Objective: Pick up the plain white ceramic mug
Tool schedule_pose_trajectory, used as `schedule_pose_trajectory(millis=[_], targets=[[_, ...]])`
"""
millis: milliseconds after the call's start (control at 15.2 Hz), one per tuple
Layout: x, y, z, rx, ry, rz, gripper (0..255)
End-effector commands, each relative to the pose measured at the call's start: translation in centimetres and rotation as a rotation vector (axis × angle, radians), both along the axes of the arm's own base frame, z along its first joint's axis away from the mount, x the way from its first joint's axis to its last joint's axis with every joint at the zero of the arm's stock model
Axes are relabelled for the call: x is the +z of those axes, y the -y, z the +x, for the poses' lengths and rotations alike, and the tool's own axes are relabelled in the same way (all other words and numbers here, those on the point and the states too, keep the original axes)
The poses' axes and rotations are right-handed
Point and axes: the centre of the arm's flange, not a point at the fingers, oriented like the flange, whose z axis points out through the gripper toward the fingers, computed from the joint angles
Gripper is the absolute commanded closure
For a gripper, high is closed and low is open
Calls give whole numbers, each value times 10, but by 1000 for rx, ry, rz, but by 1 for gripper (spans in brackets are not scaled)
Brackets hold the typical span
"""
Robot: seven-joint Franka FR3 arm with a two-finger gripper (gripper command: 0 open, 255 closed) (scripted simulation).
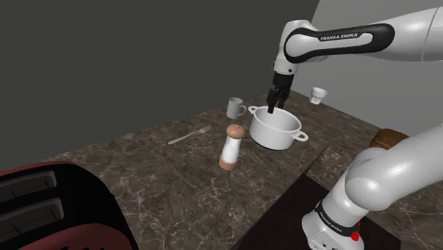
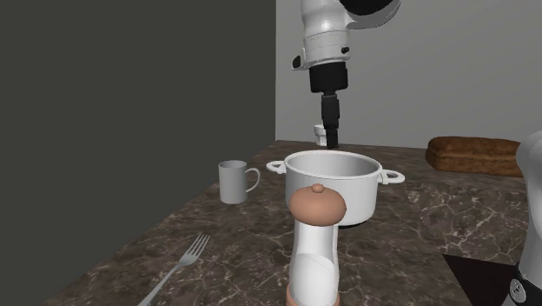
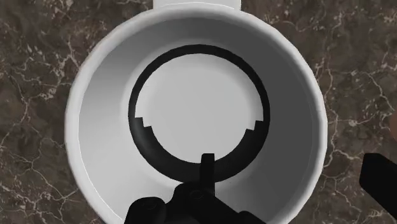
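Pale grey-white, with no print on it, the mug (image 1: 236, 107) stands upright on the dark veined table (image 1: 156, 170). In the shoulder view it is at about ten o'clock from the white two-handled pot (image 1: 273, 131), near it but not touching. In the second exterior view the mug (image 2: 234, 182) sits at nine o'clock from the pot (image 2: 334, 187), and its handle points to three o'clock, toward the pot.

The claw (image 1: 273, 109) hangs above the pot, well apart from the mug. Its fingers are open with nothing between them. In the wrist view the claw (image 3: 207, 160) looks straight down into the pot (image 3: 102, 114), which has a black ring on its floor.

A smaller white cup (image 1: 317, 95) stands at about one o'clock from the pot. It has no plain handle and seems not to be the mug that is meant.

The mug is probably stiff, fairly light and smooth-glazed, so it could slip under a weak pinch, and a knock against the pot could chip it. The better hold seems to be across the body or on the wall near the rim, with the fingers at twelve and six o'clock and off the handle. The claw is already open.

A fork (image 1: 190, 135) lies at about eight o'clock from the mug, outside the likely path.
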Motion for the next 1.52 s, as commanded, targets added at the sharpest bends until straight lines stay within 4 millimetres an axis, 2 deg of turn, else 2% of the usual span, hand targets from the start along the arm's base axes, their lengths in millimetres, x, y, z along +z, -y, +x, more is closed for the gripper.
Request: schedule_pose_trajectory(millis=[0, 1320, 1452], targets=[[-8, 12, 25, 10, 8, -2, 0], [-76, 93, 254, 107, 83, -13, 0], [-83, 96, 262, 110, 85, -13, 0]])
